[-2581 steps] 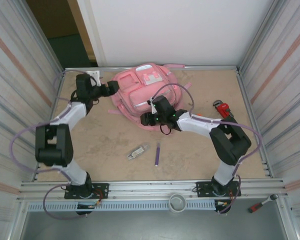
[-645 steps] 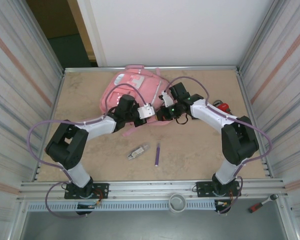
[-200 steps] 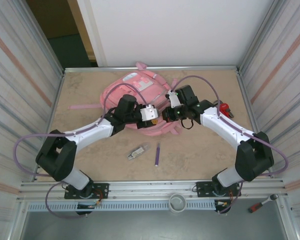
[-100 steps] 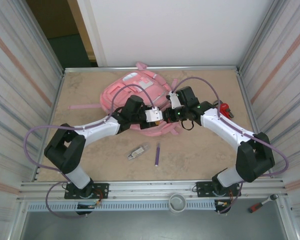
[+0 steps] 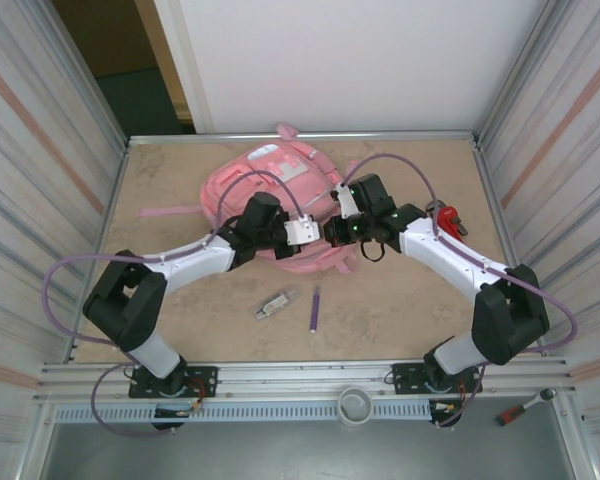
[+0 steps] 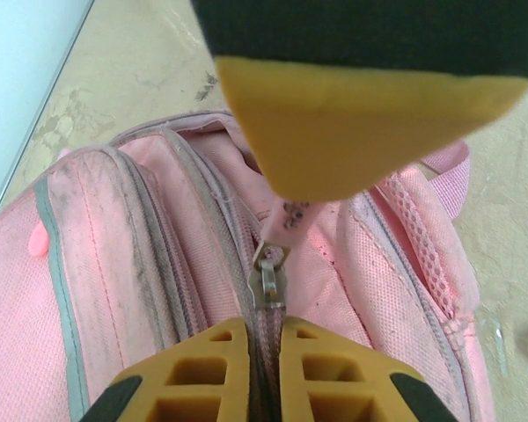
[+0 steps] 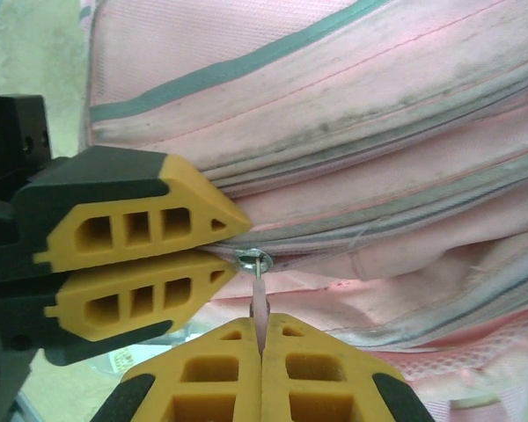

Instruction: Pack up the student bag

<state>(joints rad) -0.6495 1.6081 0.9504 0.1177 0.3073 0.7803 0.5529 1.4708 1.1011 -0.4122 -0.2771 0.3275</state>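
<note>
Counting from the near edge: one purple pen [image 5: 315, 308] and one small clear item with a white label, both nearer than the jaws and well apart from them. Two grippers, tips meeting: right gripper [image 7: 260, 321] pressed together on one pink zip pull [image 7: 258, 297]; left gripper [image 6: 264, 327] pinching the bag's zip seam just beside the slider [image 6: 268, 283]. One student bag [image 5: 242, 185], under and beyond both jaws. One red wrench [image 5: 446, 217], right of the right jaws. Change: a second ago the left jaws stood wider; bag, pen and clear item unmoved.

student bag [image 5: 220, 200] blocks far middle; table's [image 5: 400, 300] right front open
</note>
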